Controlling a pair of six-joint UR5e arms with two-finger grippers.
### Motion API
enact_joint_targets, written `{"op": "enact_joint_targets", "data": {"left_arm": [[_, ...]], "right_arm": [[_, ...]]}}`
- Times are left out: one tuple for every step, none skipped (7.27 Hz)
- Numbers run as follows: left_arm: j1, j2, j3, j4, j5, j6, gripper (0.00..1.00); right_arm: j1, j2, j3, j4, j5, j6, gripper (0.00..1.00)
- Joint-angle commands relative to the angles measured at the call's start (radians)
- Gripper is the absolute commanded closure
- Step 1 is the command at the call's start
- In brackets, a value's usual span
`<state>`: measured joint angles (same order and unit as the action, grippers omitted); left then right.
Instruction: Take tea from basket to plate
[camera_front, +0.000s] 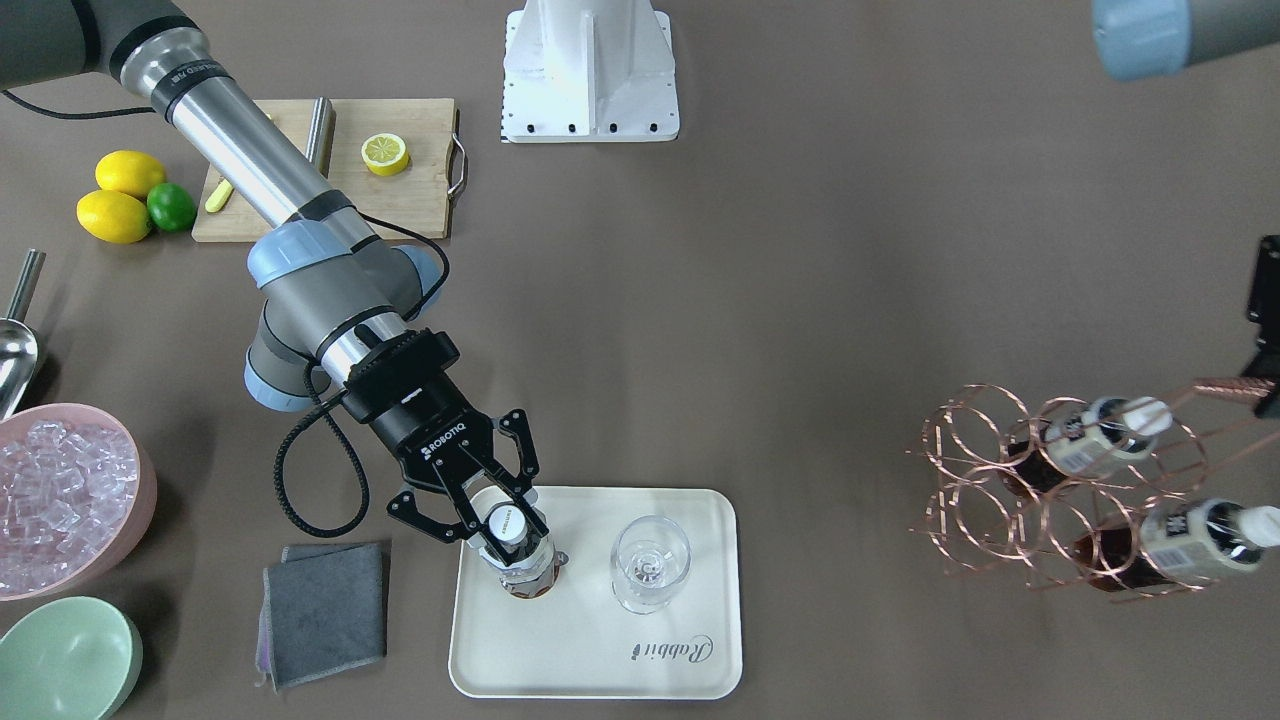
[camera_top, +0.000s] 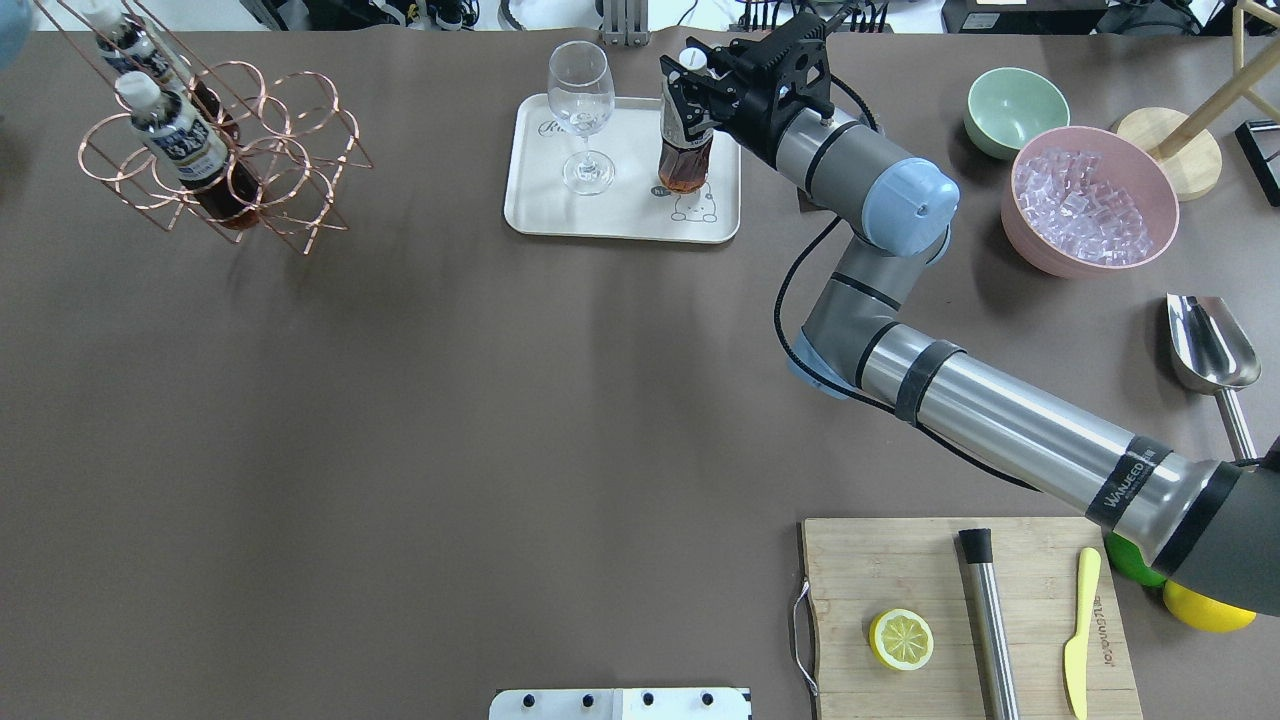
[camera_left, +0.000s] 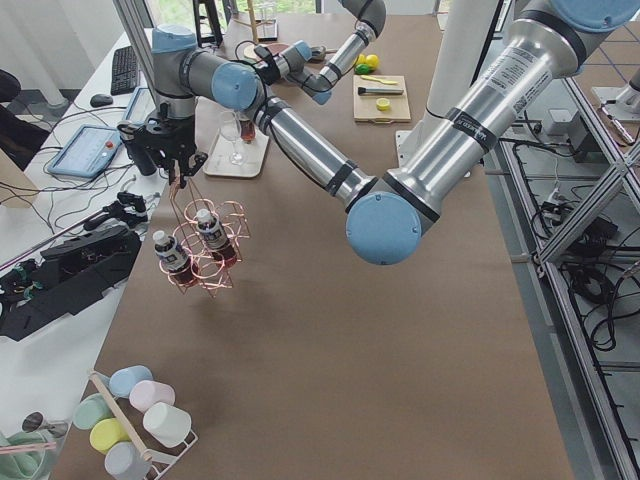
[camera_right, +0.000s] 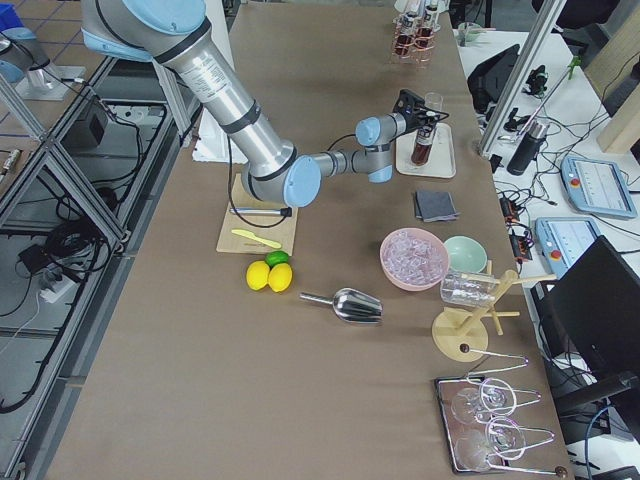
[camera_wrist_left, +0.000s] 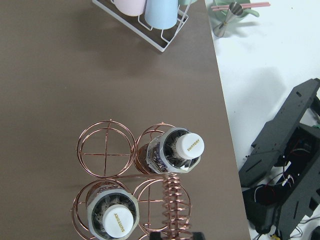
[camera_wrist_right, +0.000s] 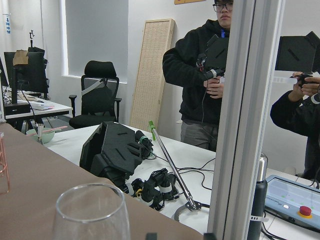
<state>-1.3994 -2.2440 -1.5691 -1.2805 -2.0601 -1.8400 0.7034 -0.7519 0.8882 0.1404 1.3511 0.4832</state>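
Right end effector (camera_front: 512, 535) clamped on tea (camera_front: 528, 575), left end effector (camera_left: 172, 165) pointing down

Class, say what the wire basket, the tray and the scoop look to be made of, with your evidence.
Basket: thin metal wire, shiny copper-coloured, probably plated.
Tray: cream, smooth and faintly glossy, likely plastic or melamine.
Scoop: bare polished metal, perhaps steel, with mirror-like reflections.

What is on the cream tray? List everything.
An upright tea bottle, the jaws of the right gripper shut near its cap, and an empty wine glass. The bottle covers the tray surface under it.
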Motion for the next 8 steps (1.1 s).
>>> {"op": "enact_joint_targets", "data": {"left_arm": [[-0.061,0.006,0.148,-0.139,-0.018,0.056,1.00],[-0.059,0.003,0.155,-0.138,-0.017,0.039,1.00],[-0.056,0.006,0.159,-0.152,-0.011,-0.031,1.00],[-0.055,0.033,0.153,-0.189,-0.008,-0.047,1.00],[-0.055,0.040,0.155,-0.195,-0.008,-0.076,1.00],[-0.061,0.067,0.155,-0.203,-0.008,-0.067,1.00],[-0.065,0.095,0.156,-0.245,-0.008,-0.068,1.00],[-0.079,0.112,0.158,-0.262,-0.006,-0.076,1.00]], "right_arm": [[-0.009,-0.001,-0.002,0.005,-0.006,-0.002,1.00],[-0.010,-0.003,-0.002,0.007,-0.007,-0.002,1.00],[-0.013,-0.004,-0.002,0.007,-0.009,0.000,1.00],[-0.019,-0.009,0.000,0.022,-0.016,-0.002,1.00],[-0.024,-0.012,0.000,0.025,-0.018,-0.002,1.00],[-0.022,-0.012,0.002,0.025,-0.020,-0.002,1.00],[-0.013,-0.012,0.003,0.021,-0.021,-0.011,0.63],[-0.007,-0.009,0.009,0.016,-0.023,-0.006,0.18]]}}
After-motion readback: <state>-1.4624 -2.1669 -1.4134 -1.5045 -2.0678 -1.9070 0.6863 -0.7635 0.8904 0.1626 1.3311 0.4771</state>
